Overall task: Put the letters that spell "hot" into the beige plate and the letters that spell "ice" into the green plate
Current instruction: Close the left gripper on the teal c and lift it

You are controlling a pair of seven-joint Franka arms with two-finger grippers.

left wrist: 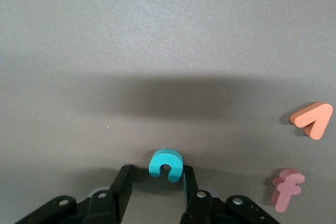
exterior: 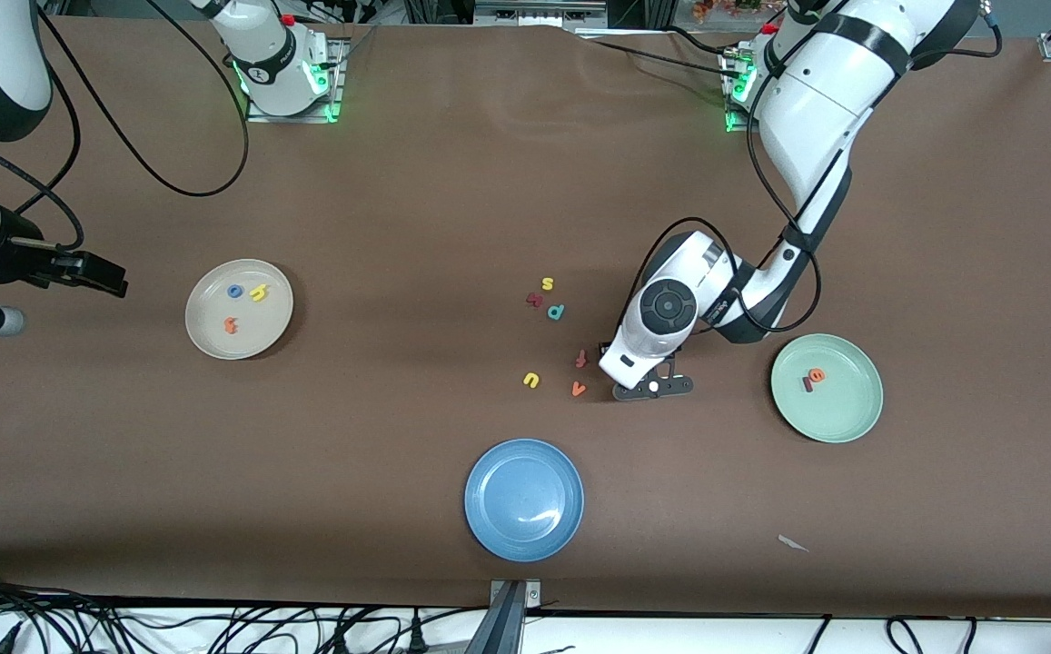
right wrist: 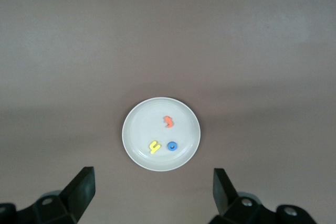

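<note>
Between the left pincer's fingers: teal c (left wrist: 166, 164), low at the worktop (exterior: 398, 182), not yet pinched.
Left pincer (left wrist: 156, 182): near the green plate (exterior: 861, 413), where orange e (exterior: 817, 373) and red i (exterior: 808, 385) lie.
Right pincer (right wrist: 154, 188): spread, waiting over the beige plate (right wrist: 137, 148); h (right wrist: 154, 146), o (right wrist: 171, 146), t (right wrist: 168, 121) inside, so "hot" looks done.

In the front view the left arm's wrist hides the left gripper (exterior: 650, 386) and the teal c (left wrist: 166, 164). The frame edge cuts the right gripper (exterior: 94, 272) arm. The small white scrap (exterior: 793, 543) cannot be identified.
</note>
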